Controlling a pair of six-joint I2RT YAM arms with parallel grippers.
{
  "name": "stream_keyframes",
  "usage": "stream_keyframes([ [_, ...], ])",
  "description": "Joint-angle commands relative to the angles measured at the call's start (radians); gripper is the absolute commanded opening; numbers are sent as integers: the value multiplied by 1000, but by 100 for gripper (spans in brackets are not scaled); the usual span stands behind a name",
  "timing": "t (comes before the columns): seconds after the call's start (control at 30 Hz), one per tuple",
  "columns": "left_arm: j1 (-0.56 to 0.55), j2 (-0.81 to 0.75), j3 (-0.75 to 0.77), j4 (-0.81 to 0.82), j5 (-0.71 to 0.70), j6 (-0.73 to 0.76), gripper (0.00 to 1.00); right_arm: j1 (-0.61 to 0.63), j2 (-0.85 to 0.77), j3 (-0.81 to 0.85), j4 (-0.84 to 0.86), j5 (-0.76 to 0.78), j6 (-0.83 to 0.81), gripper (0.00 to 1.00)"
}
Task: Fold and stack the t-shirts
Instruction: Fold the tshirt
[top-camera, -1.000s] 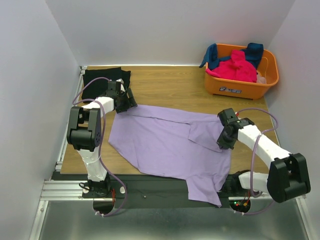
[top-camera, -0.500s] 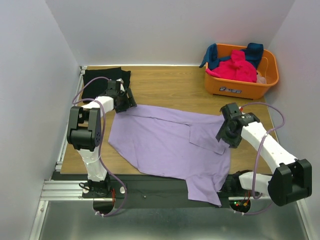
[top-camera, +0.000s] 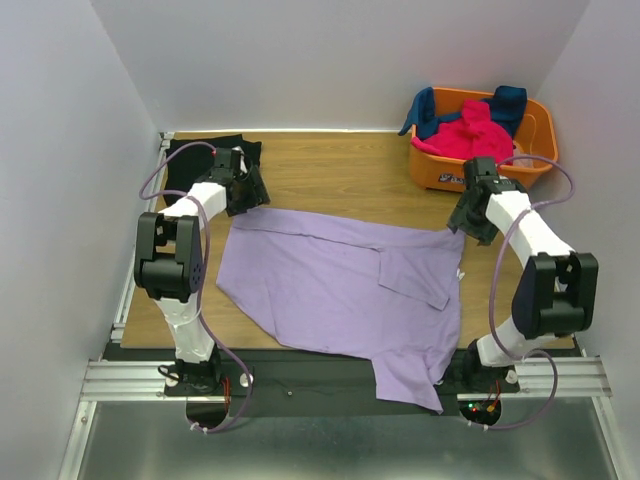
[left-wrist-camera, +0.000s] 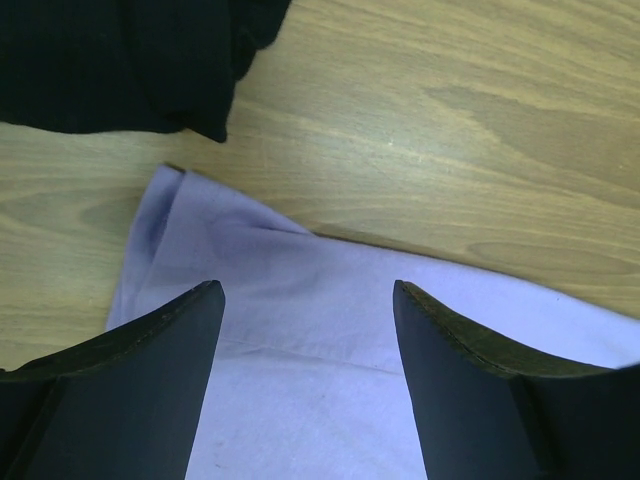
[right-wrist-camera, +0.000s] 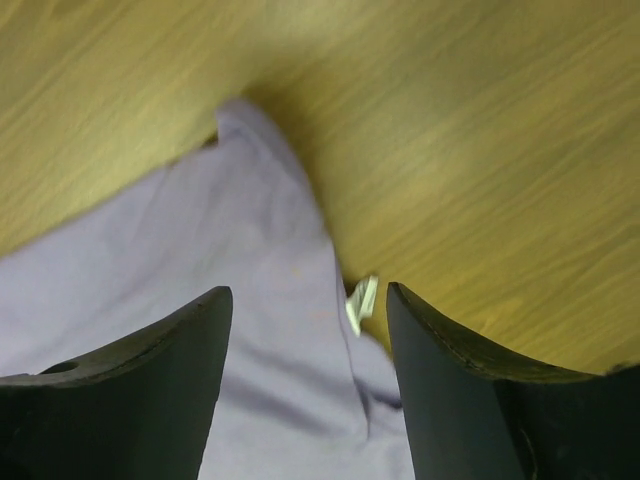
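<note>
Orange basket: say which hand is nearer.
Right. The right hand hovers close to the near side of the orange basket; the left hand is far off, beside the black shirt.

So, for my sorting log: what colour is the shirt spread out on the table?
The t-shirt is plain lavender-purple, clearest in the top external view.

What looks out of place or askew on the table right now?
The lavender shirt lies crooked: one end hangs over the near edge of the table, and one sleeve is folded back onto the body. At the orange basket, a dark teal shirt droops over the rim.
</note>
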Motion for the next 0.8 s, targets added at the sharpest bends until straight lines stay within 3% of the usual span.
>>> stream_keyframes([
  [0.0,-12,-4,18,-11,-6,-9,80,-39,65,87,127,39,-95,68],
  [0.23,-12,50,21,3,-4,-24,80,-50,223,193,201,36,-133,63],
  [0.77,-6,73,-5,2,-44,-24,80,-50,255,124,242,19,-104,58],
])
